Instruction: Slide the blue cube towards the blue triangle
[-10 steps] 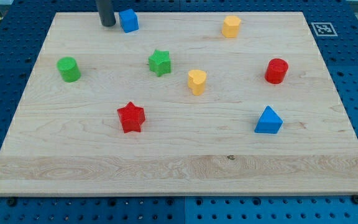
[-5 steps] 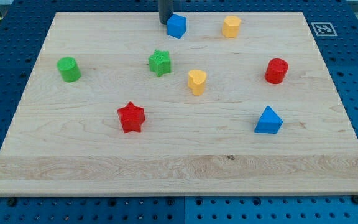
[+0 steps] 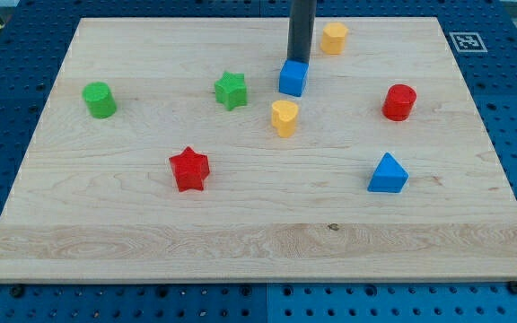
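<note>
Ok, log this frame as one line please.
task: blue cube to blue triangle | my tip: at top edge of blue cube | blue triangle: toward the view's lower right, apart | yellow block: just below cube

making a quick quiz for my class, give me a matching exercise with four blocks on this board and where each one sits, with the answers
Things:
1. blue cube
2. blue triangle
3. green cylinder
4. red star

Places:
A. nearest the view's left edge of the board
B. right under my tip, toward the view's top
C. toward the view's bottom right, below the red cylinder
D. toward the view's bottom left, below the green star

Pairs: 1-B, 2-C, 3-A, 4-D
</note>
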`<act>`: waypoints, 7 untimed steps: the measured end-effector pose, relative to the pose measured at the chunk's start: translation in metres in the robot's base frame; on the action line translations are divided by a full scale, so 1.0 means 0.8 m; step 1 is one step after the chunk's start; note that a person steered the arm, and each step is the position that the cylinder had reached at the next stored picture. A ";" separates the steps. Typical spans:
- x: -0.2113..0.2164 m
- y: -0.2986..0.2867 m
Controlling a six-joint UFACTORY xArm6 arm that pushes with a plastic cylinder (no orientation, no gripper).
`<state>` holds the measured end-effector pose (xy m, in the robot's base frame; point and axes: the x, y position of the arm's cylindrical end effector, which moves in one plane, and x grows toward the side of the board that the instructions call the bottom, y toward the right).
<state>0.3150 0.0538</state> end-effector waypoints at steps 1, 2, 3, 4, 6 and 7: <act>0.021 0.000; 0.027 -0.040; 0.022 -0.076; 0.029 -0.079; 0.059 -0.015; 0.083 0.007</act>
<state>0.3814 0.0596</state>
